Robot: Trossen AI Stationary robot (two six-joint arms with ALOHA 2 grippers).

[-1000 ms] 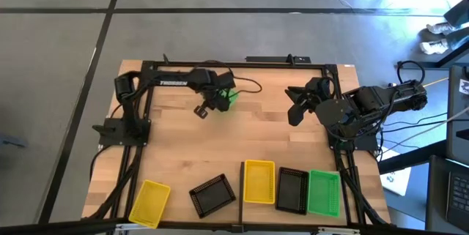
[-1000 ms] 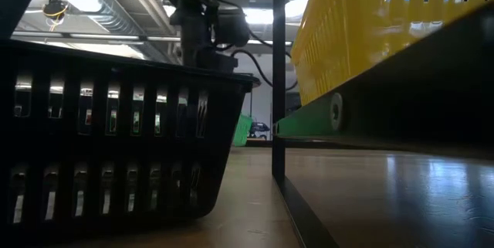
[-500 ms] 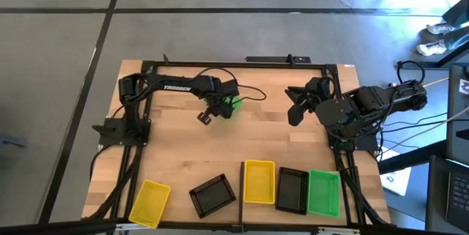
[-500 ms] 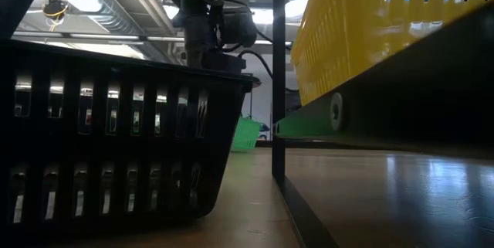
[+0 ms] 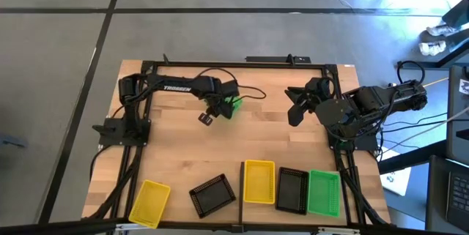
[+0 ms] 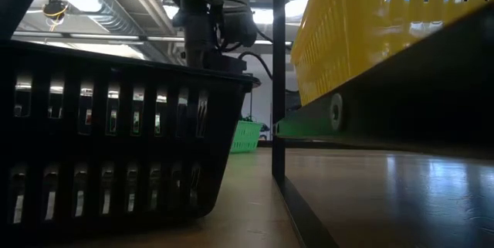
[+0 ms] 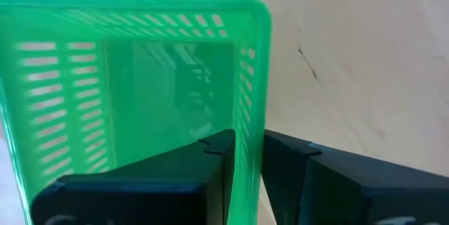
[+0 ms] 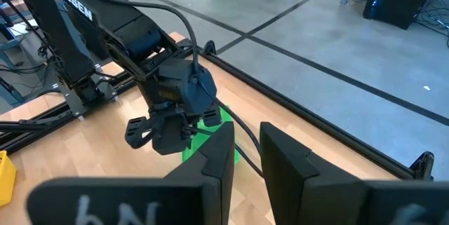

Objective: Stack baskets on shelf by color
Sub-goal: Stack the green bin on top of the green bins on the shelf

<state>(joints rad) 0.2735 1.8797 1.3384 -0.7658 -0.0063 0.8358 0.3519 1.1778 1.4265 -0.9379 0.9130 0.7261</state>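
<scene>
Planked wooden tabletop (image 5: pixel 242 136) on grey concrete floor (image 5: pixel 220 23).

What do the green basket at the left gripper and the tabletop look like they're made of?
Green basket: seemingly thin moulded plastic, translucent, slotted walls, released by the left gripper. Tabletop: pale planked wood with a smooth finish and visible grain.

Green lattice basket (image 7: pixel 133 92), dark pincer (image 7: pixel 245 156)

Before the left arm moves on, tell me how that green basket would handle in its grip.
Likely light: the left claw is open around one thin wall of the green basket. Its slotted plastic will probably flex a little rather than crack. If pinched only at the rim, it may swing or tilt as it travels.
</scene>
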